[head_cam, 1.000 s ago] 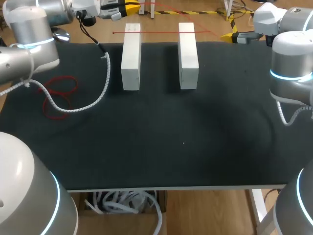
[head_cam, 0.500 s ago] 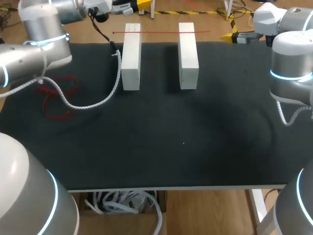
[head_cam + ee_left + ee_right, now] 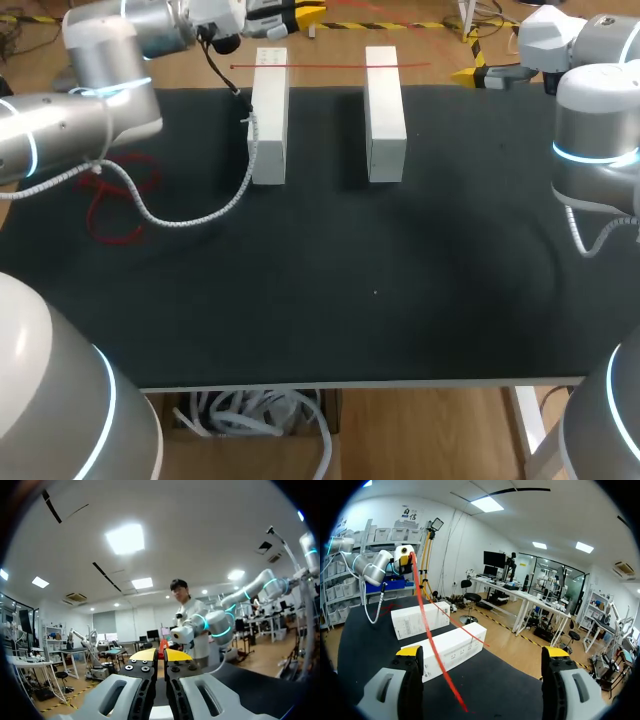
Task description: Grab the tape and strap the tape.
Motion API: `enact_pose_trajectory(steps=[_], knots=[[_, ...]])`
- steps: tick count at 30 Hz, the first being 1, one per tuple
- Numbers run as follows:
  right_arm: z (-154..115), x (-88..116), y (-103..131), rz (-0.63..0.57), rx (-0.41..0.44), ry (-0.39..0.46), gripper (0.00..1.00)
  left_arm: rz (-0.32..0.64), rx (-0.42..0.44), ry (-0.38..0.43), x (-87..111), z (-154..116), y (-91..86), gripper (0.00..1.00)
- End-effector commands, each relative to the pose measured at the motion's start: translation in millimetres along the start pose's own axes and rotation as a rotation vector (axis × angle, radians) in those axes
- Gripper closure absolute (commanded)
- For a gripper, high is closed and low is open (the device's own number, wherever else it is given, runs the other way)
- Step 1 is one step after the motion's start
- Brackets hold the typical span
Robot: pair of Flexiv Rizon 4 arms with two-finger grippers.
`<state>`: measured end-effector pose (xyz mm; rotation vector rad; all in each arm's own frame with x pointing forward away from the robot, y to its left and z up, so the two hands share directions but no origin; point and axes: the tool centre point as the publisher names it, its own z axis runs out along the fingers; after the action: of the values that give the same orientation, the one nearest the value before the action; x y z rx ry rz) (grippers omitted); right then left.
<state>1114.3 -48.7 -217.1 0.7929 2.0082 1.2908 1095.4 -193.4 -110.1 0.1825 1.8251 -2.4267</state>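
Observation:
A thin red tape [image 3: 330,66] lies stretched across the far ends of two white boxes [image 3: 268,115] [image 3: 385,112]. My left gripper [image 3: 285,15] hangs beyond the table's far edge, above the left box, and is shut with a bit of red tape [image 3: 163,644] showing between its yellow tips [image 3: 160,654]. In the right wrist view the tape [image 3: 432,650] runs taut from the left gripper [image 3: 405,552] down between the wide fingers of my right gripper [image 3: 482,652], touching neither. That right gripper [image 3: 490,75] stands open at the far right edge.
A loose coil of red tape [image 3: 120,200] lies on the black mat [image 3: 380,290] at the left. The left arm's white spiral cable [image 3: 190,215] droops over the mat, clear of the left box.
My left arm has swung to the right along the far edge, its gripper now above the left box; its cable has dragged rightward toward that box. The right arm has stayed still.

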Motion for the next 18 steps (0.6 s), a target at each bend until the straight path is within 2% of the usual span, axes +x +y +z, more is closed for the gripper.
enact_pose_trajectory(steps=[1, 6, 18], knots=[[0, 0, 0, 0.000, 0.001, 0.001, 0.00, -0.012, 0.024, -0.036, 9.1, 4, 8.4, 1.00], [0, 0, 0, 0.000, 0.001, 0.001, 0.00, -0.050, 0.035, -0.080, 13.7, 7, 13.5, 1.00], [0, 0, 0, 0.000, 0.001, 0.001, 0.00, -0.052, 0.049, -0.092, 20.0, 16, 17.6, 1.00]])
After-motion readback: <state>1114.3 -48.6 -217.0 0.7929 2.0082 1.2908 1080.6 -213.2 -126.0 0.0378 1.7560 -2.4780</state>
